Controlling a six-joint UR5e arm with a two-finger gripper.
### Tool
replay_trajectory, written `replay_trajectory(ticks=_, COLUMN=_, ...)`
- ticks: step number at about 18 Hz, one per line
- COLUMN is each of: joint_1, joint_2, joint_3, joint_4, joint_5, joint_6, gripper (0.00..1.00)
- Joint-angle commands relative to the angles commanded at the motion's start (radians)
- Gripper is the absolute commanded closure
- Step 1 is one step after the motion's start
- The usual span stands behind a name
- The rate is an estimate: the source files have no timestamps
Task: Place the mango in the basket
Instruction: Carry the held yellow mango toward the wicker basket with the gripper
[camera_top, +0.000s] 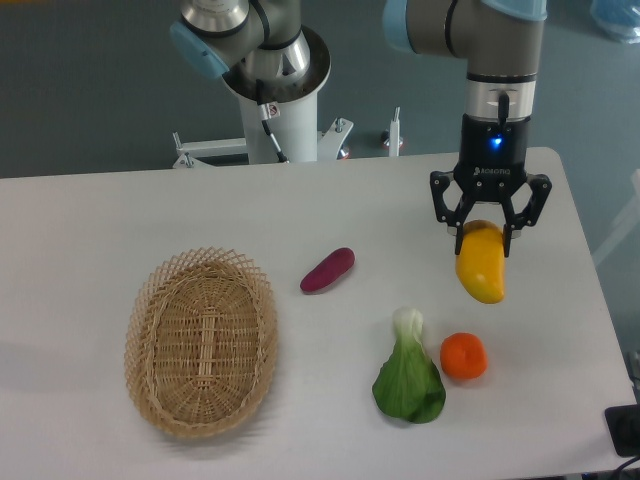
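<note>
The mango (481, 270) is yellow-orange and hangs upright from my gripper (485, 236) at the right side of the table, lifted above the white tabletop. The gripper's fingers are shut on the mango's upper end. The basket (201, 341) is a large oval tan wicker one lying at the left front of the table, far to the left of the gripper. Nothing shows inside it.
A purple sweet potato (328, 269) lies between basket and gripper. A green leafy vegetable (408, 380) and a small round orange (464, 357) lie below the held mango. The robot's base (280, 95) stands behind the table's back edge.
</note>
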Motion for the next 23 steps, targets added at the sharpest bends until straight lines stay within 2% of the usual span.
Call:
replay_trajectory(ticks=8, joint_1=-0.003, joint_2=-0.006, joint_3=-0.008, joint_4=-0.002, joint_5=0.005, joint_6=0.000, gripper=0.49)
replay_trajectory(ticks=12, joint_1=-0.050, joint_2=-0.012, joint_3=-0.018, joint_4=-0.005, joint_5=0.037, joint_6=-0.032, gripper=0.49)
replay_trajectory(ticks=15, joint_1=-0.103, joint_2=-0.018, joint_3=-0.032, joint_4=-0.005, joint_5=0.077, joint_6=-0.073, gripper=0.49)
replay_trajectory(ticks=19, joint_1=-0.184, joint_2=-0.049, joint_3=-0.035, joint_4=0.006, joint_5=0.121, joint_6=-0.228, gripper=0.49)
replay_trajectory(ticks=23, joint_1=-0.323, joint_2=-0.067, joint_3=-0.038, joint_4=0.003, joint_5=0.181, joint_6=-0.357, gripper=0.49)
